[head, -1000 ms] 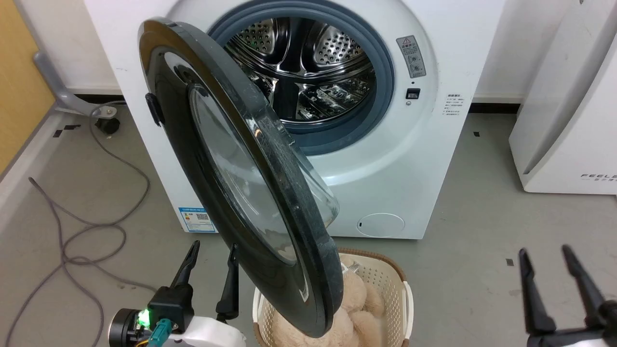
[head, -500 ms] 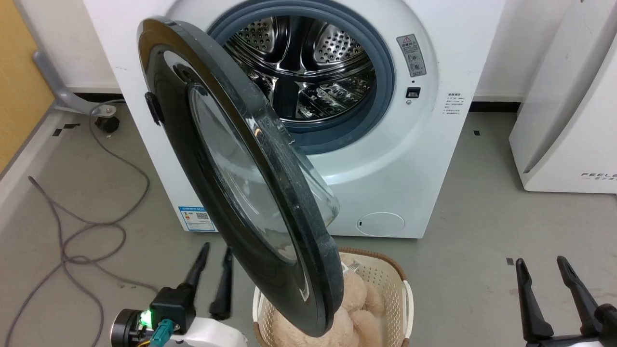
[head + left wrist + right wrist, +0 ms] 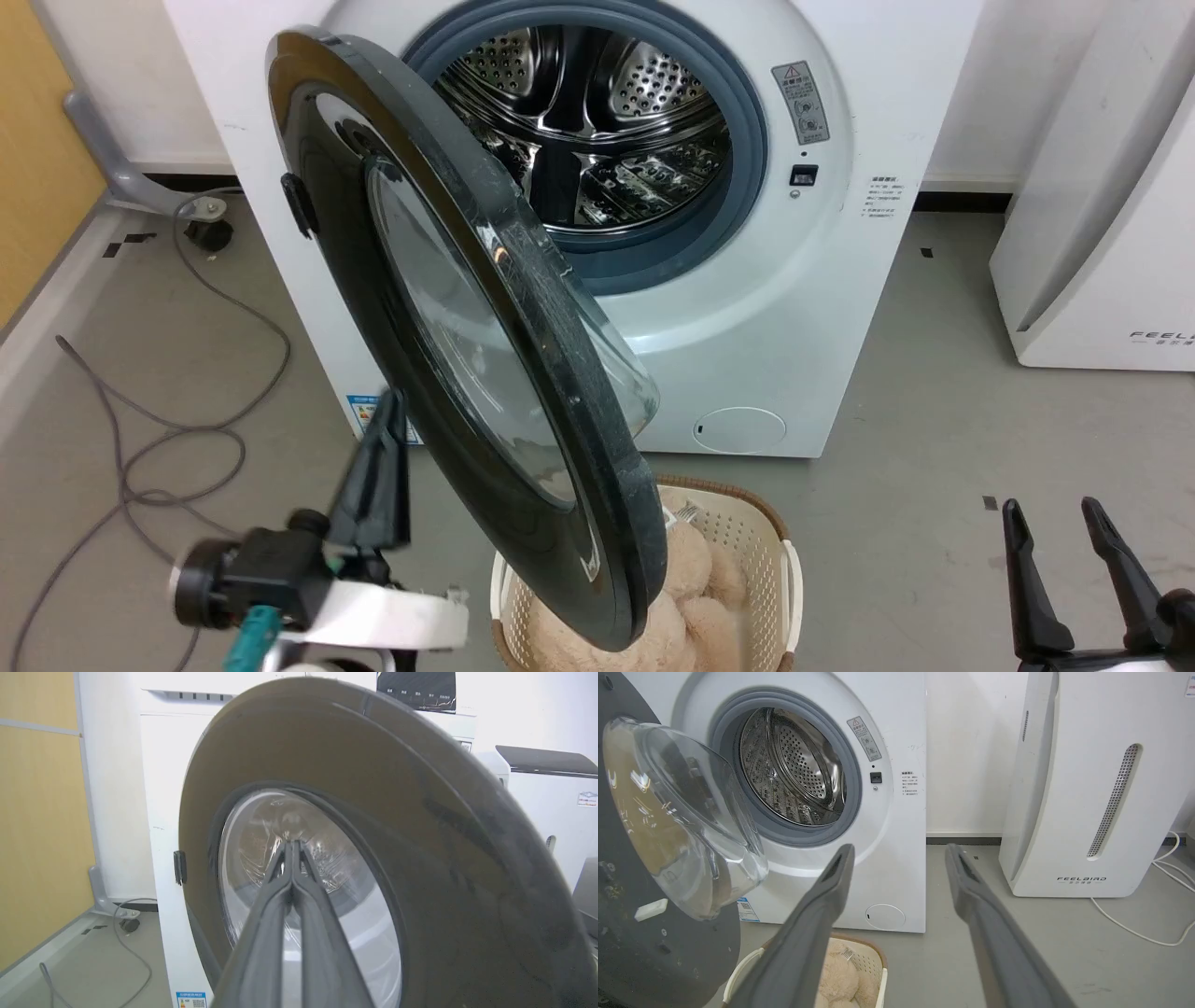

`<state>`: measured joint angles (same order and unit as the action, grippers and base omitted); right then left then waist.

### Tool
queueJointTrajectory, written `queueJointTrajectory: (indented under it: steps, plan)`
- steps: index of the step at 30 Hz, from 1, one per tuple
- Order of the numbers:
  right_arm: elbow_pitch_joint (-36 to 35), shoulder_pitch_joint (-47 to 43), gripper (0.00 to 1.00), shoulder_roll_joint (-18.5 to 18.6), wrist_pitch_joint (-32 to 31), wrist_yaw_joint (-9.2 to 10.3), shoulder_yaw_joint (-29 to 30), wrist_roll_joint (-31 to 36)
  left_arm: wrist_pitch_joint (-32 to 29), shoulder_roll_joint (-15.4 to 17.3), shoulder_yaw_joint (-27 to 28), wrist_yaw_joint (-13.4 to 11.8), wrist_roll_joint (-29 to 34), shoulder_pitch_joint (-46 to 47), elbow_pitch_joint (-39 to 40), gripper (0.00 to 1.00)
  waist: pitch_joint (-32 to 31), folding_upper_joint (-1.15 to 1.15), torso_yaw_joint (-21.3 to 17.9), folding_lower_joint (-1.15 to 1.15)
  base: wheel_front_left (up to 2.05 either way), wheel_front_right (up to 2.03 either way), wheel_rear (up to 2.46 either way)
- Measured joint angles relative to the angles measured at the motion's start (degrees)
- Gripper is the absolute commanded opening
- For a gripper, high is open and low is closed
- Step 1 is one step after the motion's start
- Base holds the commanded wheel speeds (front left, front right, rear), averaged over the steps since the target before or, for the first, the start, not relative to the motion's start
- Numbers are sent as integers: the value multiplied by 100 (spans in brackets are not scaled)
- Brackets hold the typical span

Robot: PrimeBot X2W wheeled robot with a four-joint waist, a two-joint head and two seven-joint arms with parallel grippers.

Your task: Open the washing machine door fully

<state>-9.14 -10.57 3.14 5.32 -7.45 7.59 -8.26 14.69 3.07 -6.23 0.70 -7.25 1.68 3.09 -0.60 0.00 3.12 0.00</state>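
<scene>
the left gripper (image 3: 390, 415) is seen at seven o'clock in the head view. it is blurred, with its two fingers (image 3: 261, 933) pressed together and nothing held between them. in the left wrist view they are pointed at the glass of the washing machine door (image 3: 448, 355), just beside its outer face. whether the tip touches the door cannot be told. the door is swung partway out from the washing machine (image 3: 794, 308), hinged at the nine o'clock side of the drum opening. the right gripper (image 3: 1052, 511) is found at five o'clock, spread wide and empty, well apart from the door, and its body is cut off by the frame. at six o'clock a basket (image 3: 747, 541) with a plush toy (image 3: 695, 574) is partly hidden behind the door's lower edge.
</scene>
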Motion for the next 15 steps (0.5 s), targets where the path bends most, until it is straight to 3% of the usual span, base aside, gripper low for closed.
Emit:
queueJointTrajectory:
  steps: [8, 15]
  plan:
    - [7, 1, 100, -1, 16, 0, -4, -64, 0, -13, 11, 3, 0, 244, 1327, 0, 41, 0, 5, 0, 0, 0, 0]
    - [27, 1, 100, -1, 30, 0, -25, -91, 7, -23, -428, -75, -182, 648, 2477, 0, 51, 0, -10, 0, 0, 0, 0]
